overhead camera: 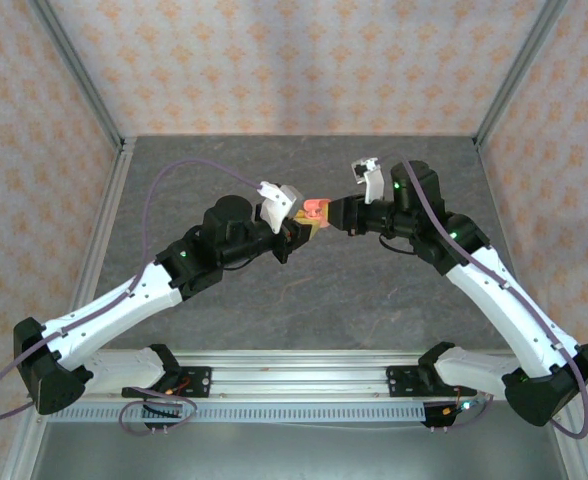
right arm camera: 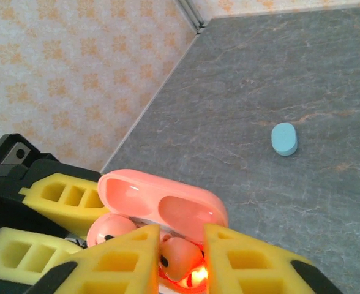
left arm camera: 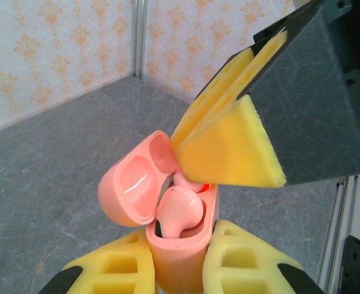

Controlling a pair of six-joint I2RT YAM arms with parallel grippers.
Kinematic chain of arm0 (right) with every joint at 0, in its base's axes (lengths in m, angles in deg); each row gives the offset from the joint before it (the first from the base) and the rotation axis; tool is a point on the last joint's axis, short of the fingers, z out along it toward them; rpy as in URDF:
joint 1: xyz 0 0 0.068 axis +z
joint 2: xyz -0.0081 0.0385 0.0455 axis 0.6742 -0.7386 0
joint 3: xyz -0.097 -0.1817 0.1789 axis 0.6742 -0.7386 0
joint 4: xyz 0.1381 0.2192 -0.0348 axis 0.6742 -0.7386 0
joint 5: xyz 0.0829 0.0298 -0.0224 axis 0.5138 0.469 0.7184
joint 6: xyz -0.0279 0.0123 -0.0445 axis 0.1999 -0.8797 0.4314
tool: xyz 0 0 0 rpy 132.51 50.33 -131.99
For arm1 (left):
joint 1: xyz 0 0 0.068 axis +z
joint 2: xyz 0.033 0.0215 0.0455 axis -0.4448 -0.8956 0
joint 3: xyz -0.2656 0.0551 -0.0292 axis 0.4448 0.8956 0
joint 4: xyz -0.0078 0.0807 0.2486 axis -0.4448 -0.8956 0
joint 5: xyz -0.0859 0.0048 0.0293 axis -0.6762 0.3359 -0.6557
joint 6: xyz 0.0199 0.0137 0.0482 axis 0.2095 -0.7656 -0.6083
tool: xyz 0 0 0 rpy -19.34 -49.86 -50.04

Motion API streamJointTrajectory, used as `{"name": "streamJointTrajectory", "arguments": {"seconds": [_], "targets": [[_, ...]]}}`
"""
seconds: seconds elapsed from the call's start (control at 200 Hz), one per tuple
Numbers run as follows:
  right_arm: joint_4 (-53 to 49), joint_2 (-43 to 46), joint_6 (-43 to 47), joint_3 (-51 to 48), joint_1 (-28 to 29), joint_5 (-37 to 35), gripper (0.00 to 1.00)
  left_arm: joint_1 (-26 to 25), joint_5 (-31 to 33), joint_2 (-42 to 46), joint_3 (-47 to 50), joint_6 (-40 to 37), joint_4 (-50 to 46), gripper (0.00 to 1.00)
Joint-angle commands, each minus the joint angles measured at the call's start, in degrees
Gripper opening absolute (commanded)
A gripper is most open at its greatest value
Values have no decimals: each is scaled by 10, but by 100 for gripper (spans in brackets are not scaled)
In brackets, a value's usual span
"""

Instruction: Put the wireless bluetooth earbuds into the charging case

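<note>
Right gripper (right arm camera: 180, 231) straddles earbud (right arm camera: 179, 256) in open pink case (right arm camera: 161, 202); blue case (right arm camera: 284, 139) lies apart

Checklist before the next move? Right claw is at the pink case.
1. Charging case clamped in left claw: ok.
2. Lid hinged open: ok.
3. Near earbud sitting in its well: ok.
4. Second earbud fully down between the right claw pads: cannot tell.
5. Right claw free of that earbud: cannot tell.
6. Light blue oval piece lying on the table, apart from both claws: ok.
</note>
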Motion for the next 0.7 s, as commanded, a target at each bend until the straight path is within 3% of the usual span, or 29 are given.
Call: {"name": "streamJointTrajectory", "arguments": {"seconds": [0.0, 0.185, 0.385, 0.505, 0.696], "targets": [[12, 17, -11, -4, 4, 28, 34, -5, -5, 0, -29, -4, 22, 0], [-3, 27, -13, 31, 4, -12, 43, -5, -8, 6, -29, -10, 13, 0], [-61, 0, -27, 113, -25, -35, 45, -5, -26, 19, -33, -28, 1, 0], [-98, -34, -51, 159, -54, -1, 39, -4, -45, 25, -34, -37, 1, 0], [-87, -99, -96, 169, -73, 134, 36, -4, -69, 27, -41, -39, 7, 0]]}}
